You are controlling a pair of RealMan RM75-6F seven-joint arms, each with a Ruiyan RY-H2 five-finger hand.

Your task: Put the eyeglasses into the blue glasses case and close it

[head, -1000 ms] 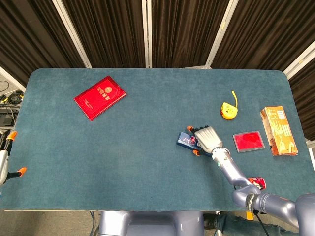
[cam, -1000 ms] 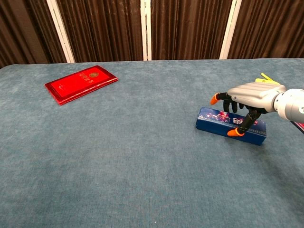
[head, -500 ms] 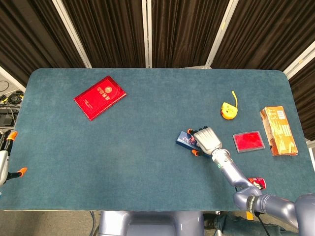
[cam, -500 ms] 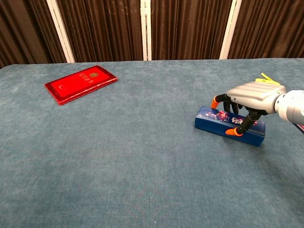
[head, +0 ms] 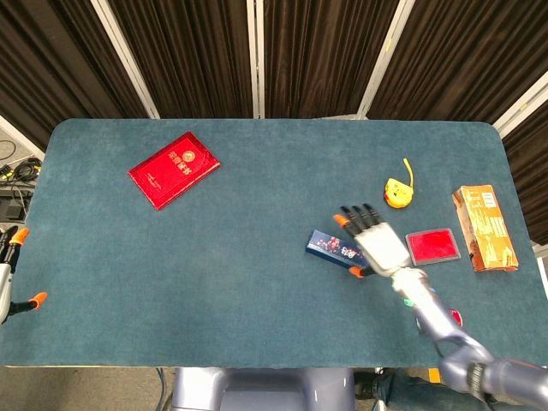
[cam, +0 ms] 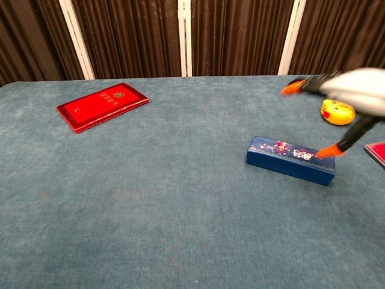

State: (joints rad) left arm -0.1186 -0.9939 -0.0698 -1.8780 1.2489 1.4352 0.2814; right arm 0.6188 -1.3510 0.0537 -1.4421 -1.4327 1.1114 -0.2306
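The blue glasses case (head: 330, 247) (cam: 292, 159), with a floral print, lies with its lid down on the table's right half. No eyeglasses show in either view. My right hand (head: 375, 242) (cam: 352, 90) hovers above the case's right end, blurred in the chest view. Its fingers are spread and hold nothing, and the thumb tip (cam: 328, 151) is near the case's top edge. Only a sliver of my left hand (head: 7, 270) shows at the far left edge of the head view, off the table, with its orange fingertips apart and nothing in it.
A red booklet (head: 174, 169) (cam: 102, 106) lies at the back left. Right of the case are a yellow tape measure (head: 396, 192) (cam: 338, 111), a flat red box (head: 432, 247) and an orange carton (head: 484, 227). A small red object (head: 450, 318) sits near the front edge.
My right hand has let go of the case, risen and moved right, and its fingers have spread. The case stays where it was. The left hand has not moved.
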